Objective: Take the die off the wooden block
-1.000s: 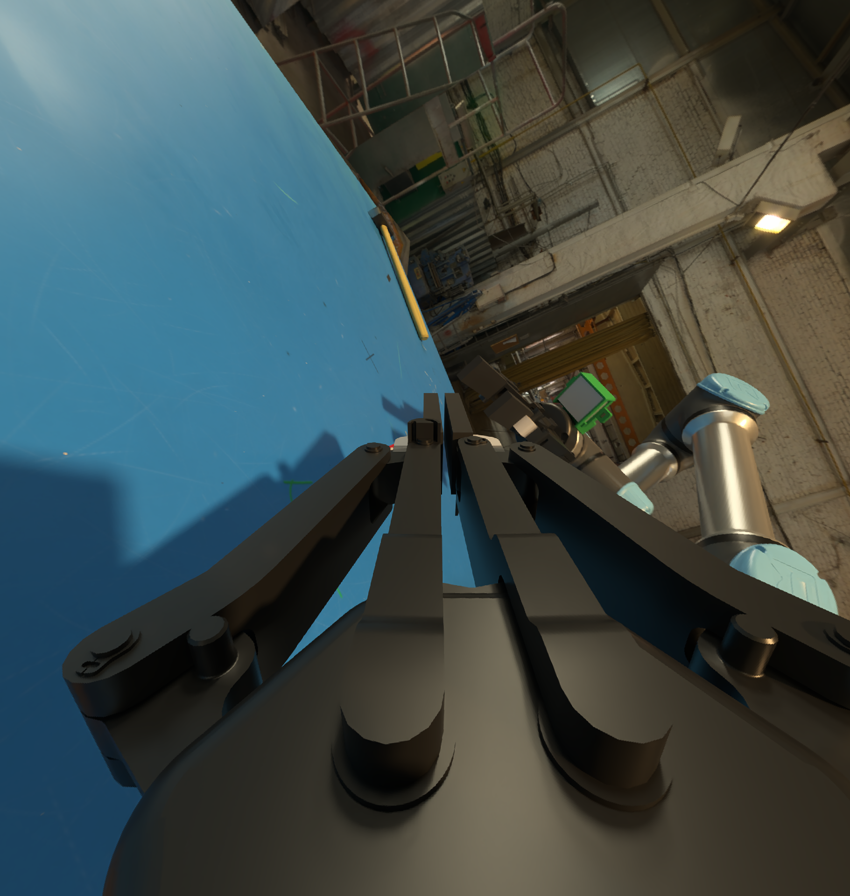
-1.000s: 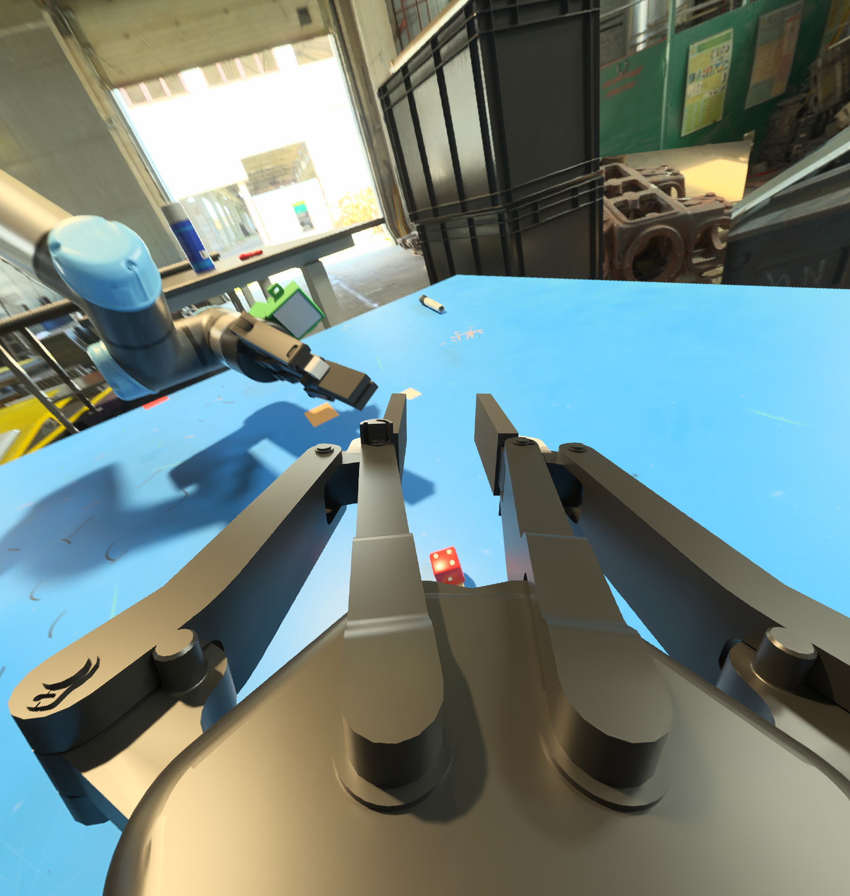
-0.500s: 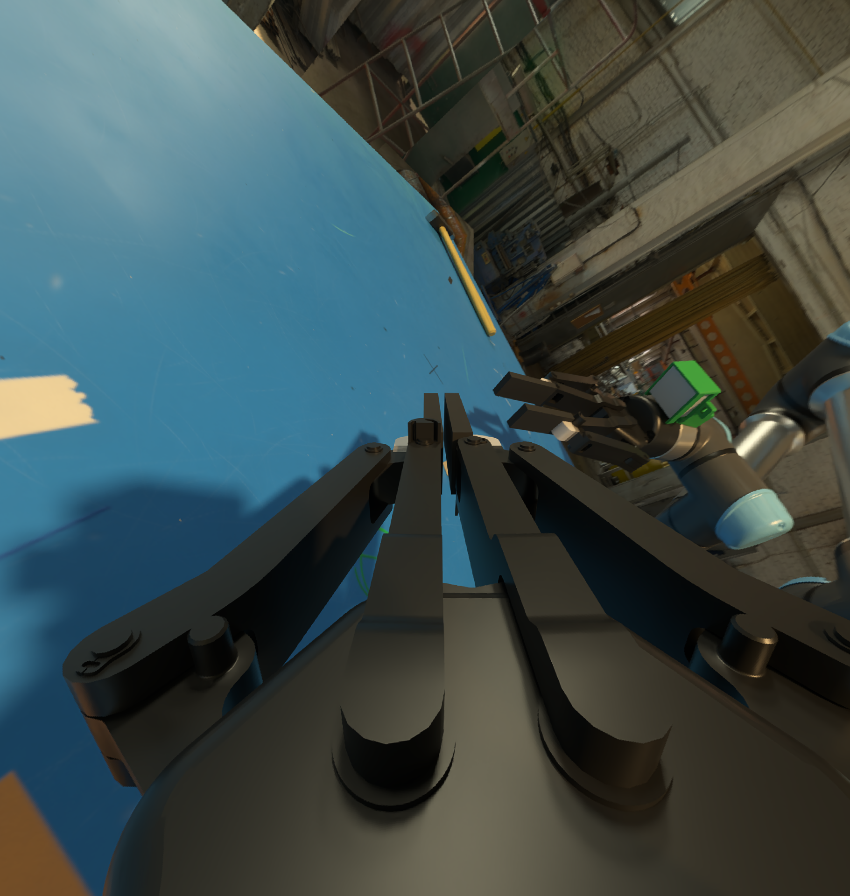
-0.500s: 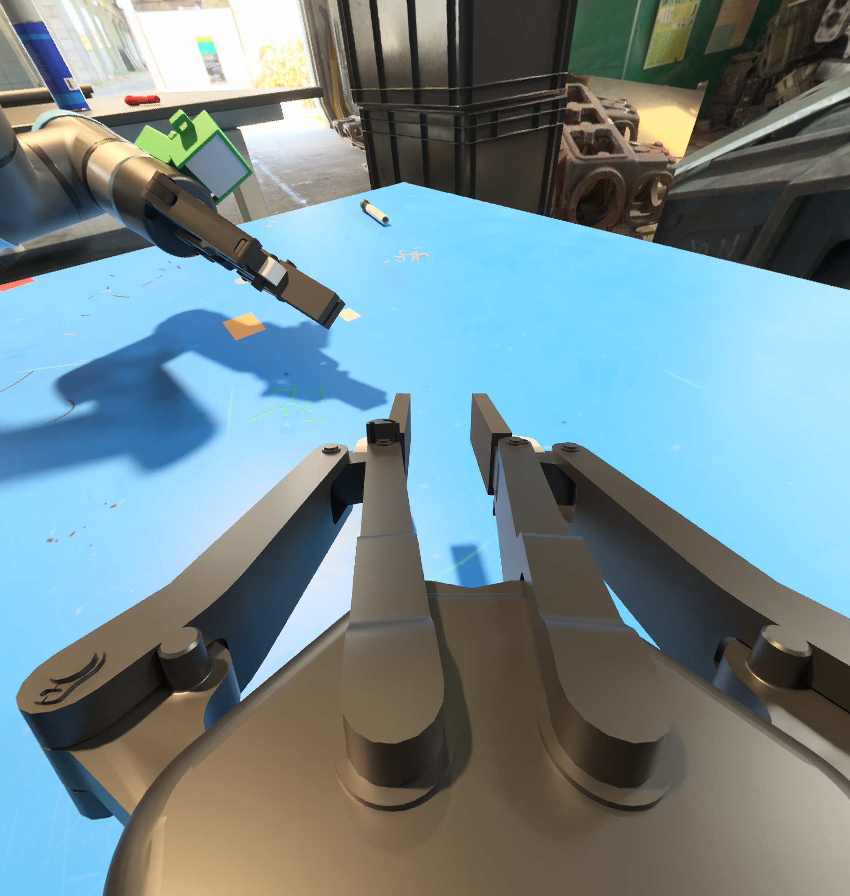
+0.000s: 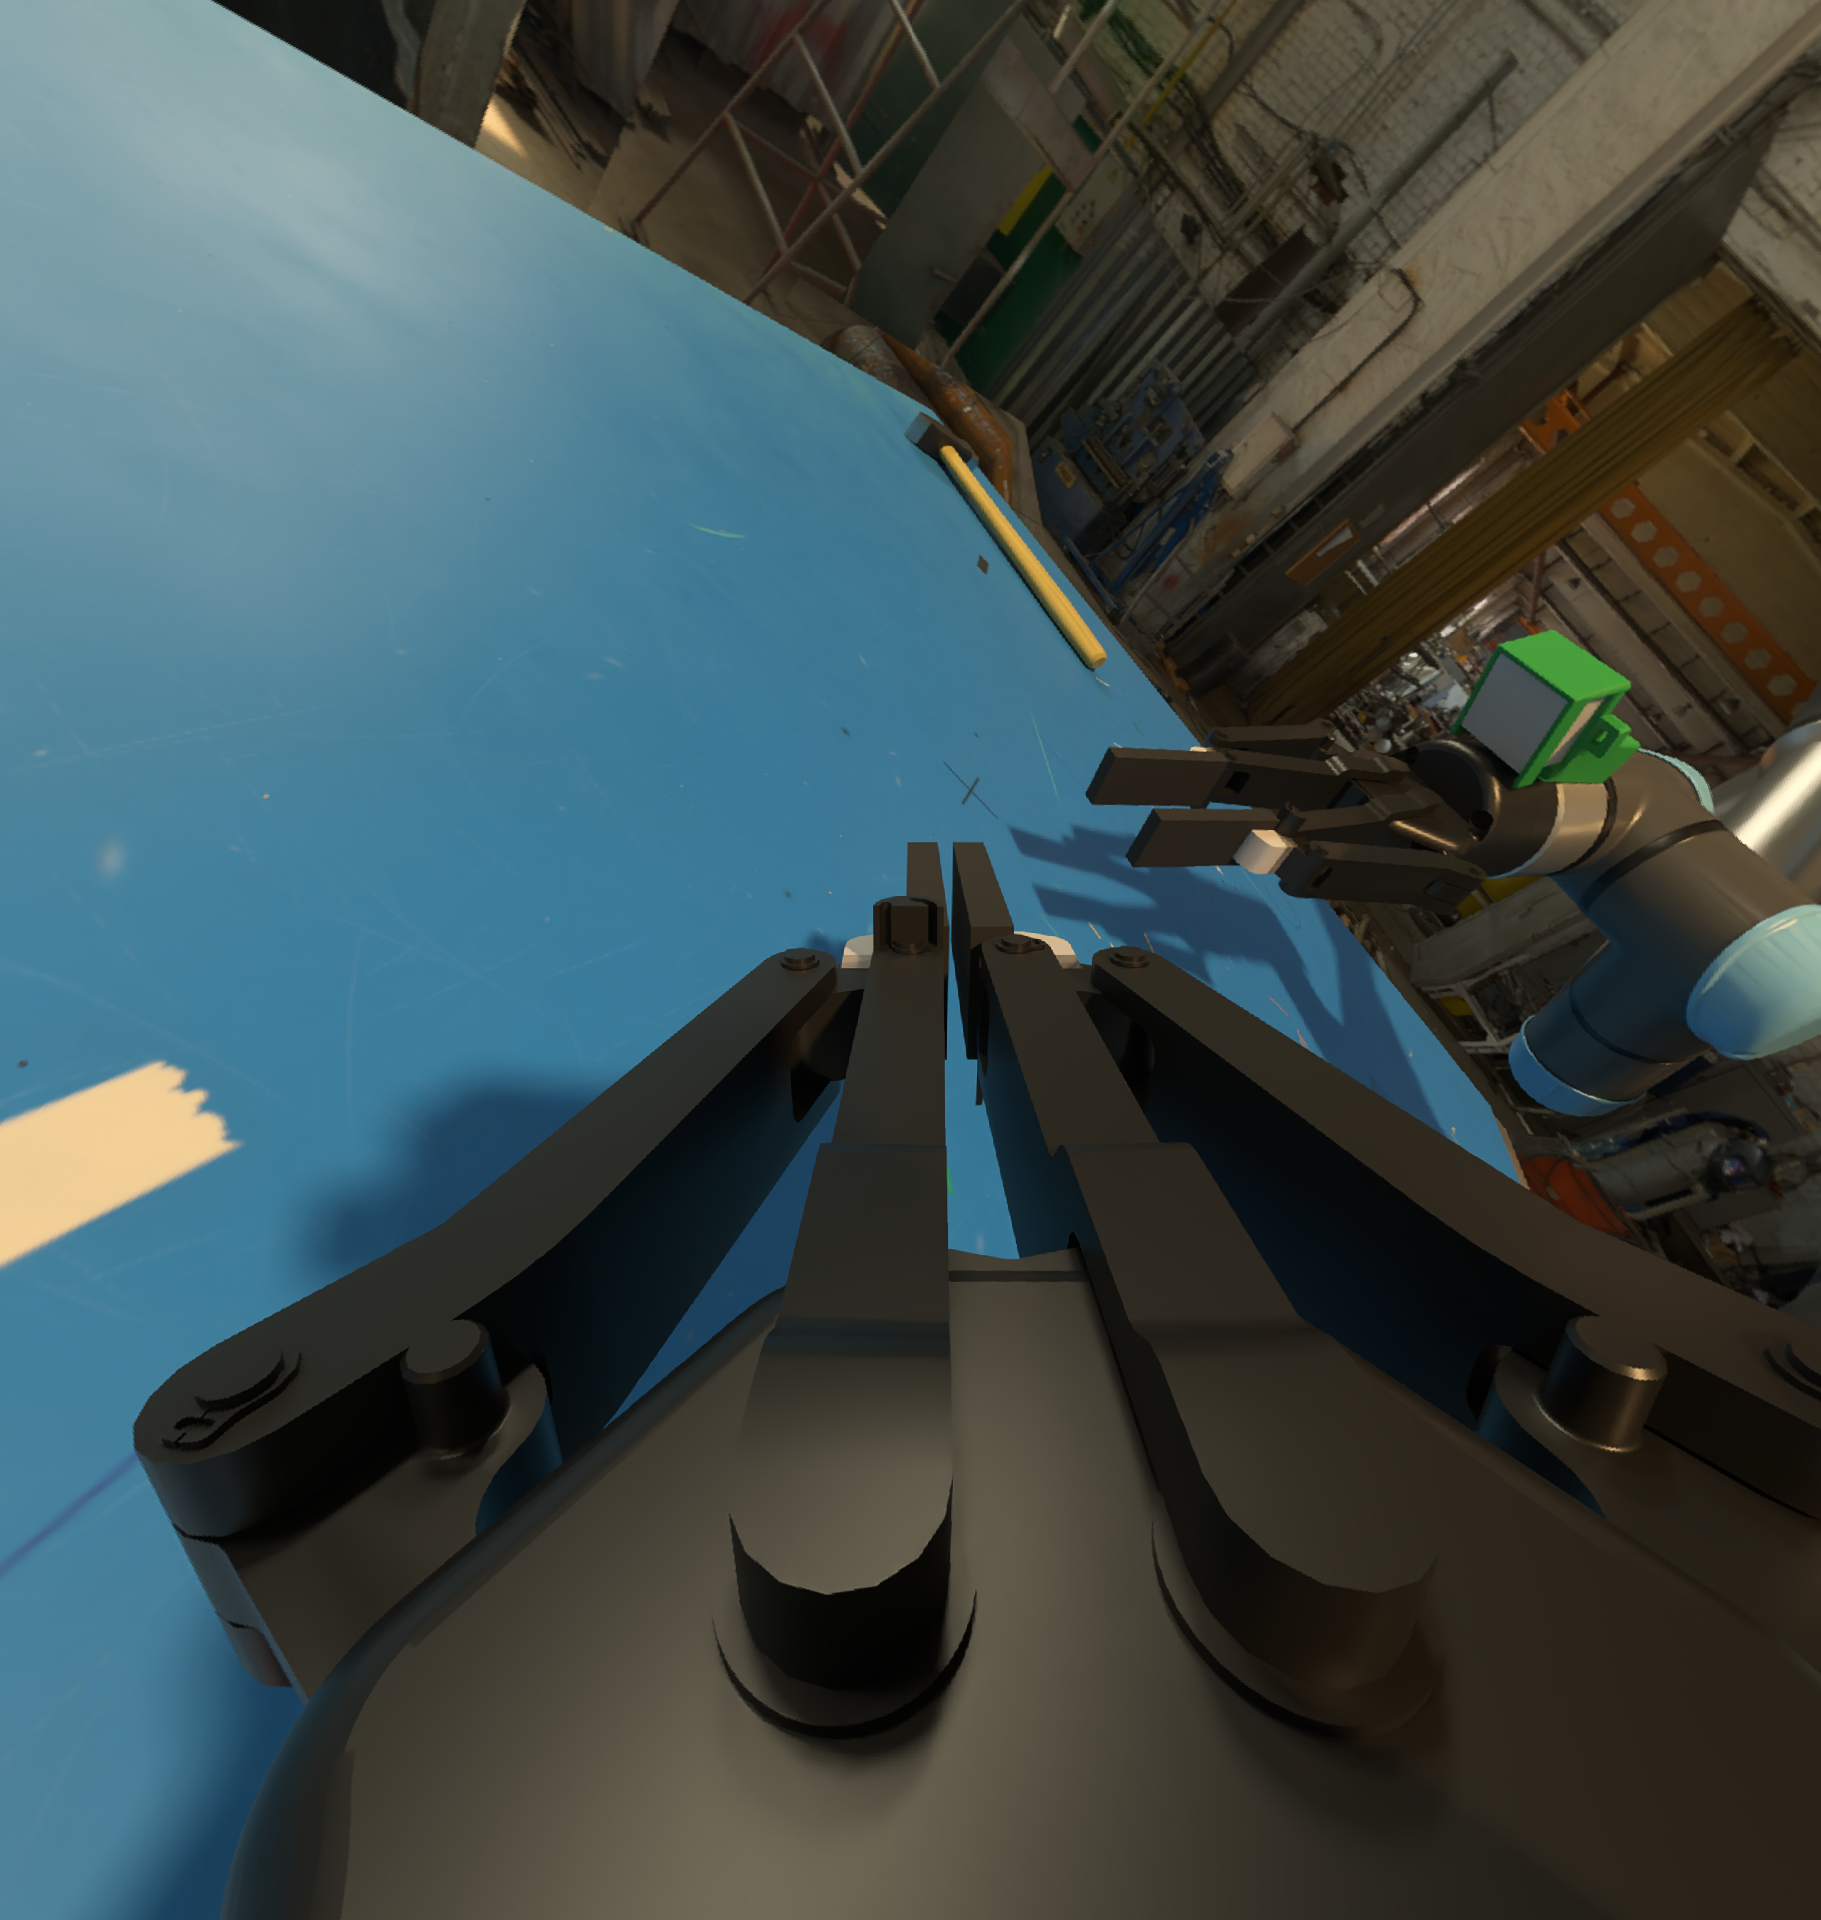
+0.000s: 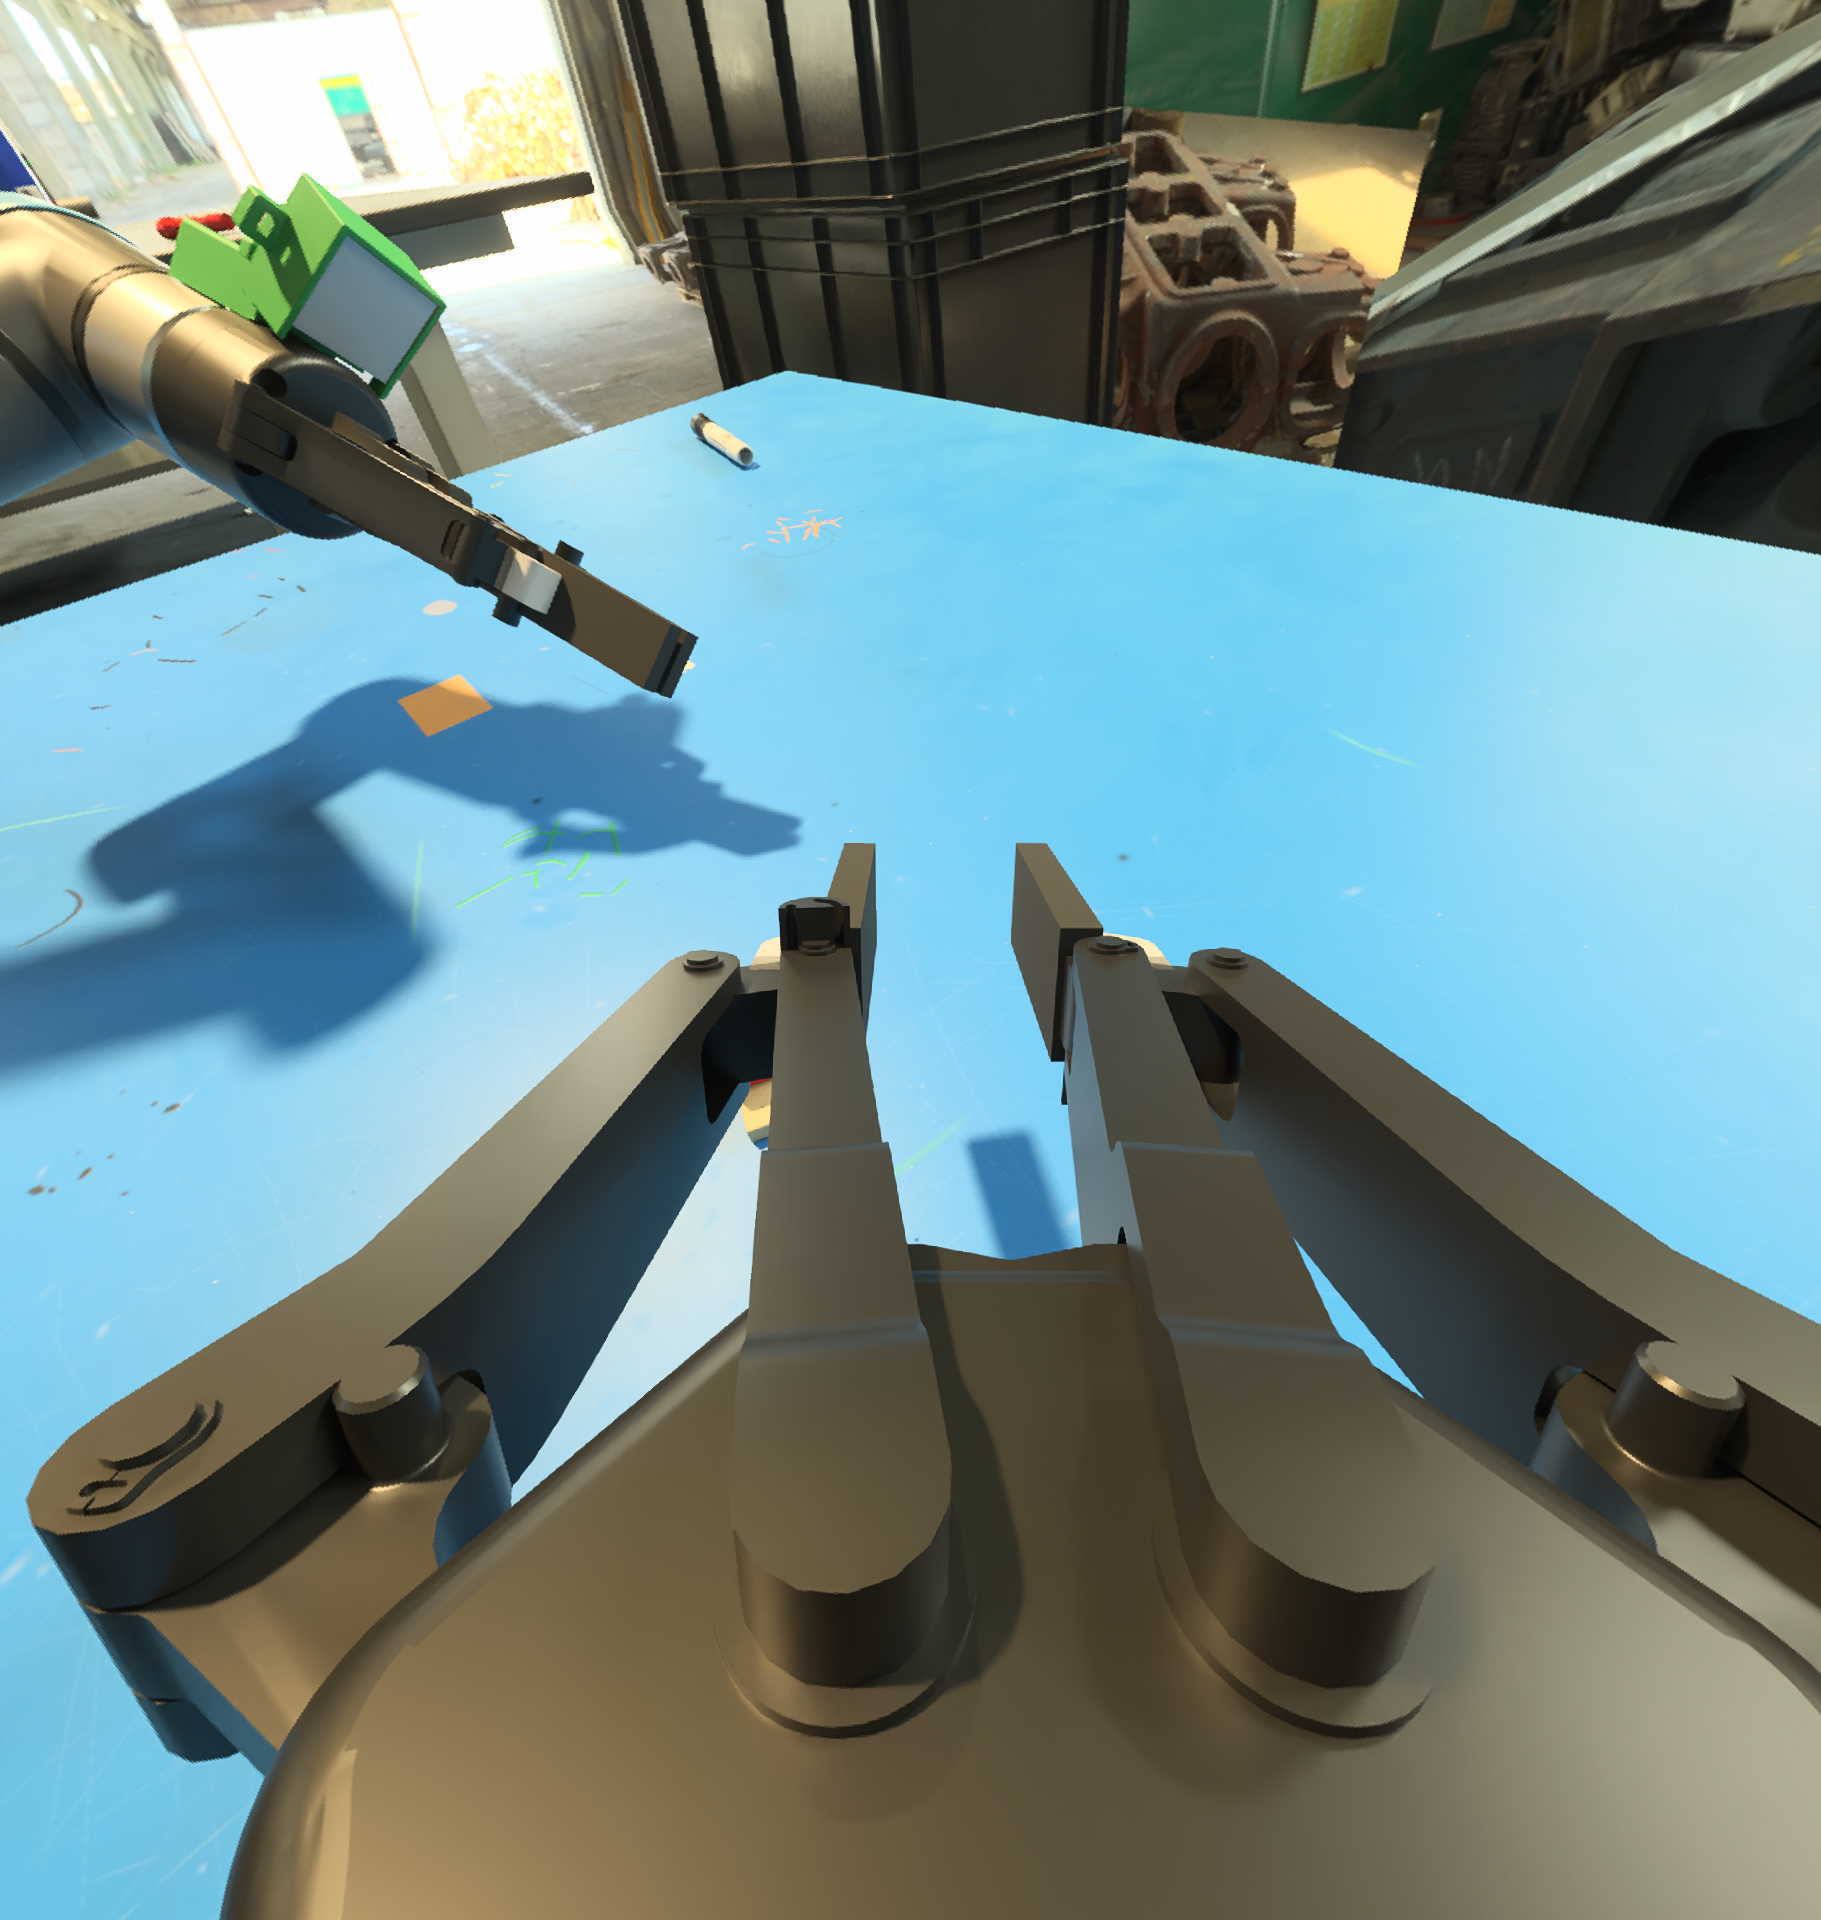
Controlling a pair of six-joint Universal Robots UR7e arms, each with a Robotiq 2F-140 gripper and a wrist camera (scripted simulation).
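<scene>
Neither the die nor the wooden block shows in either view now. My right gripper (image 6: 942,894) is open with only the bare blue table (image 6: 1353,665) between its fingers. It also shows in the left wrist view (image 5: 1134,816), hovering above the table's right edge with its fingers apart. My left gripper (image 5: 950,873) is shut and empty, its fingers almost touching, above the table (image 5: 386,582). In the right wrist view it (image 6: 667,665) hangs over the far left of the table and casts a large shadow.
A yellow-handled hammer (image 5: 1020,561) lies near the table's far edge. A beige tape strip (image 5: 85,1158) and an orange patch (image 6: 444,704) lie flat on the table. A marker (image 6: 722,441) lies at the far edge. Dark stacked crates (image 6: 885,187) stand beyond the table.
The red die, seen a second ago just under my right gripper, has gone out of view behind the gripper body. Both wrist views have swung; the tape strip has come into the left view.
</scene>
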